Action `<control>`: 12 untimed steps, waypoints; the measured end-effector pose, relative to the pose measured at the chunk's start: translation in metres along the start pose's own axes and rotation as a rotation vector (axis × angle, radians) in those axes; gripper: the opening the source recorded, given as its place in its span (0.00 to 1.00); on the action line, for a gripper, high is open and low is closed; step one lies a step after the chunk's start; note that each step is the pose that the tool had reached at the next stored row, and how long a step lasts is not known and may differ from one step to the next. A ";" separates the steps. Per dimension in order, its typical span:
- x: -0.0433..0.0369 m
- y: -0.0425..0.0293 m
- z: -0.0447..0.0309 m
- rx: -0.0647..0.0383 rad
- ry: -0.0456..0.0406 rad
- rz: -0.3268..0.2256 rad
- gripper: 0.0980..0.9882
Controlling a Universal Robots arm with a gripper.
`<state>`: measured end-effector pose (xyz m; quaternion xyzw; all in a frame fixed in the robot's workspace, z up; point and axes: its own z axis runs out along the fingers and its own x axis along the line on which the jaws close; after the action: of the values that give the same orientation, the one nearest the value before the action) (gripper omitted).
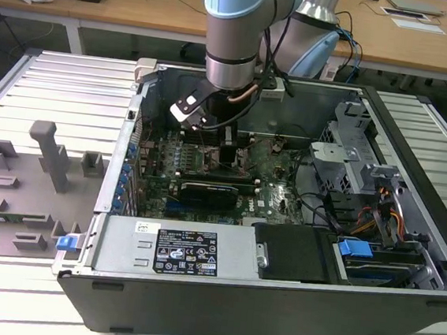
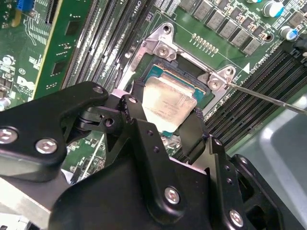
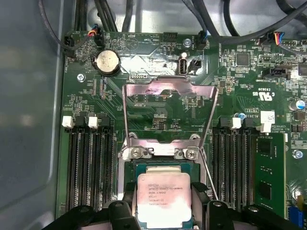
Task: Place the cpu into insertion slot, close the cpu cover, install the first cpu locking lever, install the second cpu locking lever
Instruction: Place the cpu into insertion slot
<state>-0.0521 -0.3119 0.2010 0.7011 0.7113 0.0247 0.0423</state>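
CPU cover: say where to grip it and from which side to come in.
Take the cpu cover by its free edge, the solid bar farthest from the hinge by the insertion slot. It stands open, a thin frame with a big cut-out, so probably pinch that bar across its thickness, coming from above.

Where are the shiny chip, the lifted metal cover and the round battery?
cpu (image 3: pixel 164 196), first wrist view, middle of its silvery top.
cpu cover (image 3: pixel 168 90), first wrist view, bar at its free end.
coin cell battery (image 3: pixel 107 62), first wrist view, centre of its round face.
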 end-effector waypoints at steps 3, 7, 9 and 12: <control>0.0009 -0.0002 0.0017 0.000 -0.0002 0.000 0.50; 0.0018 -0.0003 0.0027 0.000 -0.0001 0.000 0.50; 0.0019 -0.0003 0.0028 0.000 0.0000 0.000 0.50; 0.0019 -0.0010 0.0027 0.000 0.0001 0.000 0.50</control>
<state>-0.0528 -0.3100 0.1981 0.7013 0.7112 0.0248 0.0423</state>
